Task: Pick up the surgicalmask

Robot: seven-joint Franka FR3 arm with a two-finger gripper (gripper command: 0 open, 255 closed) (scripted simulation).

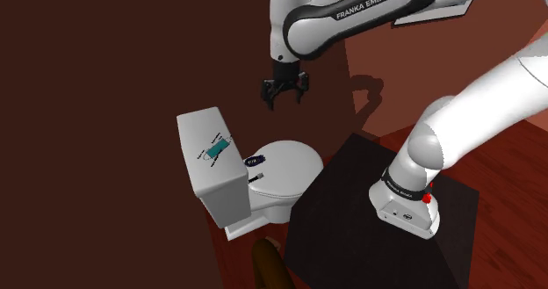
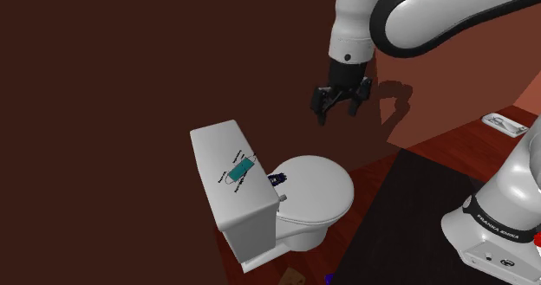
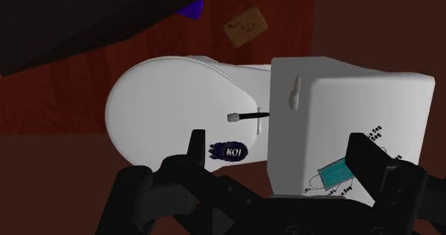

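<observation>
Dark brown wall (image 1: 105,68) behind, reddish floor (image 1: 518,151) below. White toilet (image 1: 285,169) against wall, seat lid down. Teal surgical mask (image 1: 217,147) flat on tank lid (image 1: 195,127), about mid-lid. Small dark-blue labelled item (image 1: 254,161) on seat beside tank. Gripper (image 1: 284,92) hanging above bowl, fingers apart, nothing held, well clear of mask.

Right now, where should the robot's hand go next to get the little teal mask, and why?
Probably lower the gripper and shift it toward the shoulder view's left, until it sits right over the surgical mask. The mask lies flat on the toilet tank lid, while the open gripper hangs high above it and off to one side, touching nothing.
</observation>
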